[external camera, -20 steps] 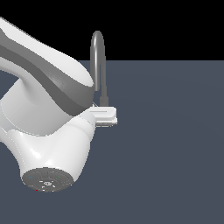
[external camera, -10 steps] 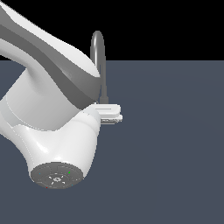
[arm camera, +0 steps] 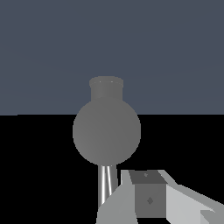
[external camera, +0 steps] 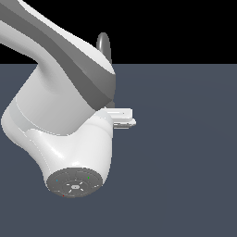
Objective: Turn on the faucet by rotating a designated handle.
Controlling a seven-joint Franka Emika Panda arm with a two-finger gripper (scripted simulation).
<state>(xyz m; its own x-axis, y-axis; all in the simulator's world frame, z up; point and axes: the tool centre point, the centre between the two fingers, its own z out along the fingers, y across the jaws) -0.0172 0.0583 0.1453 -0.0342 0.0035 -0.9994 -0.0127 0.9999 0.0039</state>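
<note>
Arm [external camera: 60, 92] hid most of faucet [external camera: 103, 44], upper-centre; handle unseen. Gripper [external camera: 121, 116] jaw state undeterminable. Risk: blind approach could strike spout instead.

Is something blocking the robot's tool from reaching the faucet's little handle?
Nothing visible is. The white tool has a finger right beside a thin shiny grey rod of the slim grey metal faucet, nothing between them in the wrist view. Whether that rod is the handle, I cannot tell.
</note>
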